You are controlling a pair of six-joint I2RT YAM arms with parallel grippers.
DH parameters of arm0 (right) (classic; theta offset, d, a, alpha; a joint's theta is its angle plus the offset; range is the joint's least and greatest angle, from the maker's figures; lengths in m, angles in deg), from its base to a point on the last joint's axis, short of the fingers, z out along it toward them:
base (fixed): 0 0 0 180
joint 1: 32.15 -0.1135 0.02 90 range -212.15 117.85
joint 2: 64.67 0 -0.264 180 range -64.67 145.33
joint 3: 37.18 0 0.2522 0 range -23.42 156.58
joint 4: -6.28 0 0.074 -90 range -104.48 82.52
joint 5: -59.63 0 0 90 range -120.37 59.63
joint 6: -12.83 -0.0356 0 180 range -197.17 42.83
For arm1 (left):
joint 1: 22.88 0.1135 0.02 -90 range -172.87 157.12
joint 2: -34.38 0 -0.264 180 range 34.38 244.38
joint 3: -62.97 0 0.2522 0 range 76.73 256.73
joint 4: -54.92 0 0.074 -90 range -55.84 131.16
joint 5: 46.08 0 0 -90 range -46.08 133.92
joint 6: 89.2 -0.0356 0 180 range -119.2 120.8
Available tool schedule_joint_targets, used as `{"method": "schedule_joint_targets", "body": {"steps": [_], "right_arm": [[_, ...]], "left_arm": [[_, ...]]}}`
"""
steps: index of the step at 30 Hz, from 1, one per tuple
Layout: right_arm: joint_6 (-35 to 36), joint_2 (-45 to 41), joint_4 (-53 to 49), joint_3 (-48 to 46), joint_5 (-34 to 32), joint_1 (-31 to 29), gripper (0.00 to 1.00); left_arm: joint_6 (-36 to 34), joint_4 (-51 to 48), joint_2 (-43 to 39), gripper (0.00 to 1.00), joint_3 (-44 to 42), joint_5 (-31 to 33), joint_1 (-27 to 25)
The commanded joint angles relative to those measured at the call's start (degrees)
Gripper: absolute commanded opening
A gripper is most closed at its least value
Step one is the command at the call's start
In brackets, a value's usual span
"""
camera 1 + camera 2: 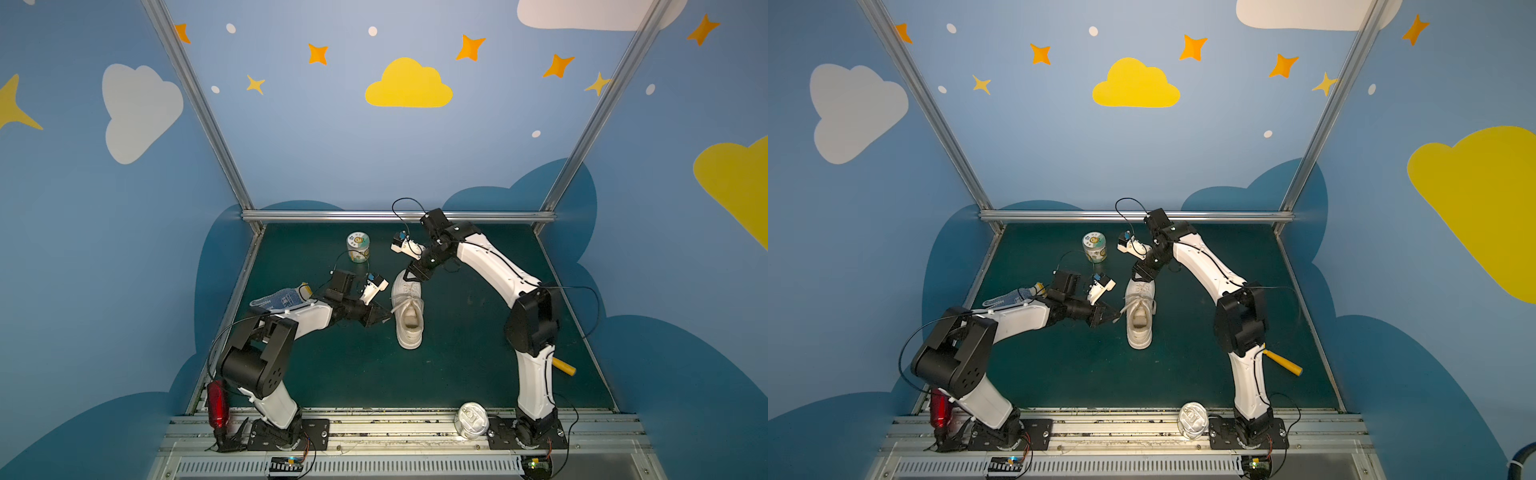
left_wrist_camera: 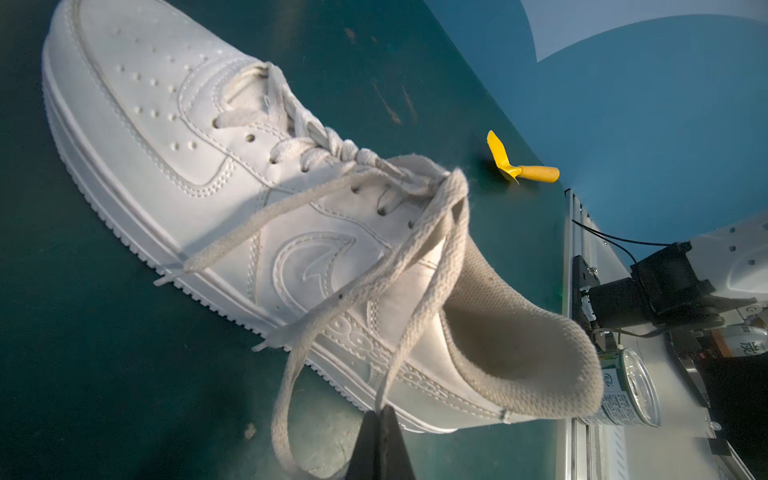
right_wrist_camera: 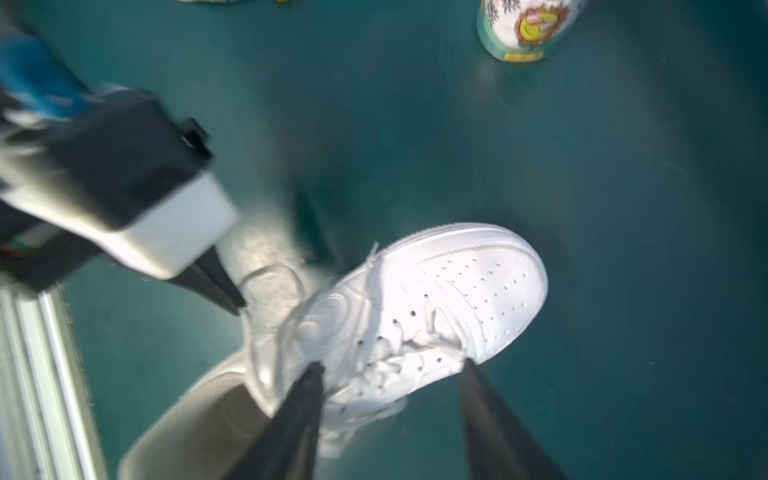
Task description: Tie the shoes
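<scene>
The shoe (image 1: pixel 409 316) (image 1: pixel 1139 318), a white low-top sneaker, lies on the green mat with its toe toward the back wall. My left gripper (image 1: pixel 387 319) (image 2: pixel 380 410) sits by the shoe's left side, shut on a strand of the white lace (image 2: pixel 415 270) that loops out from the tongue. A first knot (image 2: pixel 353 156) shows on the lacing. My right gripper (image 1: pixel 411 275) (image 3: pixel 392 363) hovers over the toe and lacing, fingers (image 3: pixel 478 399) apart, holding nothing. The right wrist view is blurred.
A printed can (image 1: pixel 358 247) stands behind the shoe. A blue-dotted glove (image 1: pixel 278 297) lies at the left behind my left arm. A yellow-handled small shovel lies by the right arm. At the front rail are a silver can (image 1: pixel 469 419) and a red bottle (image 1: pixel 217 403).
</scene>
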Motion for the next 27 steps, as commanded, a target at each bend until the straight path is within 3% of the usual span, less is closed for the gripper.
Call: {"method": "schedule_joint_targets", "body": {"steps": [1, 19, 27], "right_arm": [[-2.5, 5.2, -13.9, 7.2, -2.6, -1.3, 0.40], [1.9, 15.6, -15.8, 16.7, -1.1, -5.6, 0.27], [-0.2, 18.0, -15.7, 17.4, -2.9, -6.1, 0.22]], "left_arm": [[0.5, -0.4, 1.5, 0.04, -0.1, 0.9, -0.4], [1.9, 5.3, 2.2, 0.04, -3.5, 1.8, -1.6], [2.6, 7.1, 2.3, 0.04, -4.2, 1.7, -1.6]]}}
